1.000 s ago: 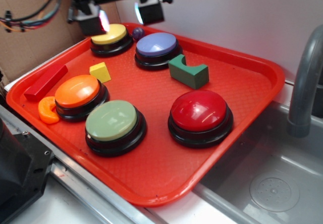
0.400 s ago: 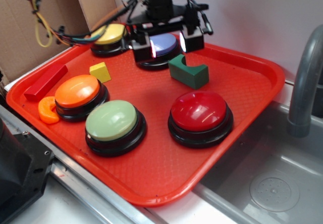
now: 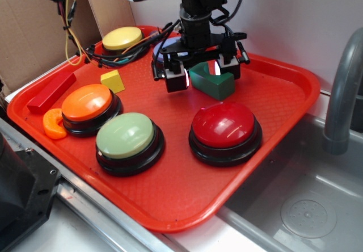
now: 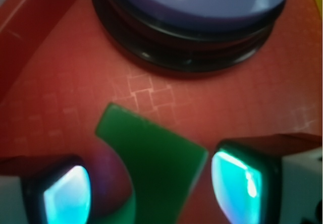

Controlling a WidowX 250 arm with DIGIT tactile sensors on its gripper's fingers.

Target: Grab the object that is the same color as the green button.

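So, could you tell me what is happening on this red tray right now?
The robot's pincer is open and hangs over the dark green notched block, one finger on each side of it, not yet closed. That block is darker than the pale green button near the tray's front. The purple button sits just beyond the block.

red tray (image 3: 295, 82) (on counter), red button (image 3: 225, 124), yellow cube (image 3: 113, 80)

A red tray (image 3: 272, 144) lies on the pale counter (image 3: 51, 235) beside a sink (image 3: 306, 206)
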